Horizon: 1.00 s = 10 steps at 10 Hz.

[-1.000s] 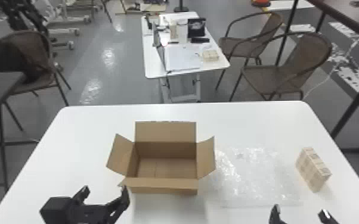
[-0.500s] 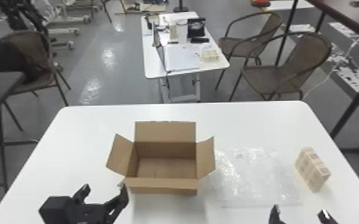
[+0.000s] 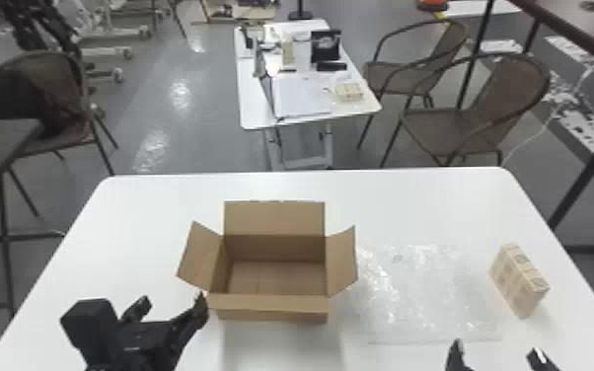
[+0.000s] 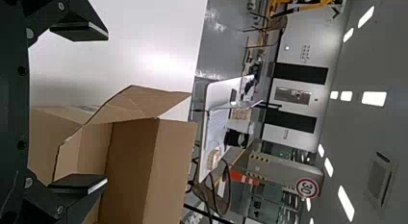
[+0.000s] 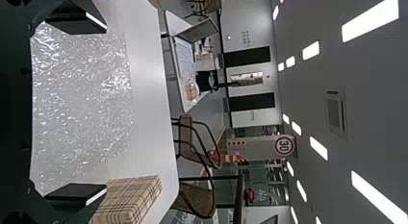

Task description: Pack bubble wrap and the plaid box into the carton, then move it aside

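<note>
Item, the wrap (image 3: 424, 291): one clear sheet, flat on the right half of the table (image 3: 138, 222), between carton (image 3: 271, 315) and plaid box (image 3: 518, 281). Its near side runs roughly along the table's near edge; which way is longer, I cannot tell from where I stand.

Item, right gripper (image 3: 496, 345): wide apart, nothing held, by the wrap's near right corner. From it the sheet spreads forward and to the left. This is the nearer arm, and likely the one to start, with a pinch at that near side; the film could slip or crumple.

Item, left gripper (image 3: 173, 296): also spread, nothing held, at the carton's near left corner, the whole carton between it and the wrap.

Item, plaid box: toward the table's right edge, forward and to the right of the right gripper, long axis slanting from far left to near right. Probably second into the carton.

Carton: flaps up, neither item packed.
</note>
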Available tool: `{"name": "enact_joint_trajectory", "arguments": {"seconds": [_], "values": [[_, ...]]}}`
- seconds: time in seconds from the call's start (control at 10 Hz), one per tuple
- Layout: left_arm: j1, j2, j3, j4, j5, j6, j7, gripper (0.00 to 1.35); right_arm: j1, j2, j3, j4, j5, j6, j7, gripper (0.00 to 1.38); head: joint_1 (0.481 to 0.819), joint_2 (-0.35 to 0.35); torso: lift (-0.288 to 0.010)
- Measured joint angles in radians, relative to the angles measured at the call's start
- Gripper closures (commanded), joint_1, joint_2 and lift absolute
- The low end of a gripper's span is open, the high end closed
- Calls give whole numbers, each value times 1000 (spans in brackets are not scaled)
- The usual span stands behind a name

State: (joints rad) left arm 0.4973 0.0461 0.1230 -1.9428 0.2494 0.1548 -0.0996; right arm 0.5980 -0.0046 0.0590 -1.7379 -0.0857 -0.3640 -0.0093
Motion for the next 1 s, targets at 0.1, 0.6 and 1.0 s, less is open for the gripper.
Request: {"name": "enact_joint_trajectory", "arguments": {"seconds": [0.1,0.6,1.0], "values": [[-26,6,23,4,15,30,-14,243,-2,0,2,1,0,2,0,127,695,107,-27],[-216,15,106,183,112,72,-177,251,-21,-6,18,11,-2,9,0,127,695,132,-27],[-284,22,113,315,172,53,-196,407,-31,-7,26,16,-2,15,0,125,695,144,-27]]}}
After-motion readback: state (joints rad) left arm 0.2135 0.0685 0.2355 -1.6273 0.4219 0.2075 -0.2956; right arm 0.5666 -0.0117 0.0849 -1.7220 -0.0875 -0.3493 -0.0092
